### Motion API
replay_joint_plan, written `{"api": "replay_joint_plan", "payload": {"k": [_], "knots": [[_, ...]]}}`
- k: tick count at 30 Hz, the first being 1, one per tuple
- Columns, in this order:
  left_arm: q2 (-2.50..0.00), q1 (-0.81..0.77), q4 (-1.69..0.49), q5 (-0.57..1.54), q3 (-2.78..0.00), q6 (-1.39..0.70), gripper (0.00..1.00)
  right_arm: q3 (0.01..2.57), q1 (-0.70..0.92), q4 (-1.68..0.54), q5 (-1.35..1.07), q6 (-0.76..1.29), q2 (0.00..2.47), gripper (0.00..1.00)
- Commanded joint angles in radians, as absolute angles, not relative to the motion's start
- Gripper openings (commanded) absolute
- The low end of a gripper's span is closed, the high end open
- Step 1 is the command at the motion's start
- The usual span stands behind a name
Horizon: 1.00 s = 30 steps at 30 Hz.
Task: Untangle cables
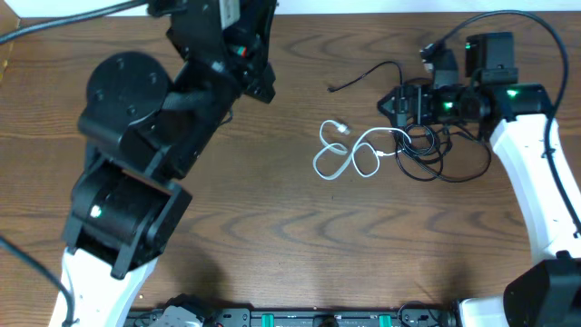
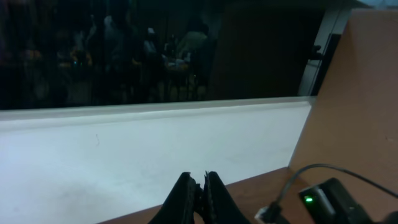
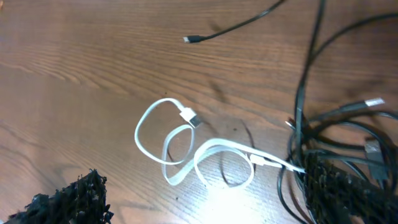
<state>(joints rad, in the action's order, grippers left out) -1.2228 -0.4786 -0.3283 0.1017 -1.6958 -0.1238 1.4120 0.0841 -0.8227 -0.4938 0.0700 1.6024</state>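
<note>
On the table [image 1: 290, 227], the clump of cables [image 1: 440, 154] lies at the far right, with 1 finger of the right gripper [image 3: 202, 180] over it. 1 looped cable [image 1: 340, 156] trails out of the clump to its left, toward the table's middle. Another cable end [image 1: 334, 89] lies farther back, left of the clump. The left arm [image 1: 136, 163] stands over the left side, well apart from the cables.

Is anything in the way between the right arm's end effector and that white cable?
Nothing visible. The open right end effector hangs above and to one side of the white cable, which lies on the bare table. The black cables sit off to one side.
</note>
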Motion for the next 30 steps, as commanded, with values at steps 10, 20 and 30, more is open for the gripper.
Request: {"api": "replay_joint_plan", "payload": {"k": [10,20,30], "knots": [[-1.285,-0.472,-0.678,-0.077,-1.718,-0.163,0.08,1.411,0.212,-0.831,-0.247,0.384,1.665,0.79],[-1.406,-0.433,-0.781,-0.173,-1.718,-0.250,0.08,1.411,0.322,-0.843,-0.220,0.675,1.826,0.72],[-1.426,-0.420,-0.794,-0.173,-1.718,-0.250,0.08,1.411,0.322,-0.728,-0.255,0.733,1.964,0.72]]}}
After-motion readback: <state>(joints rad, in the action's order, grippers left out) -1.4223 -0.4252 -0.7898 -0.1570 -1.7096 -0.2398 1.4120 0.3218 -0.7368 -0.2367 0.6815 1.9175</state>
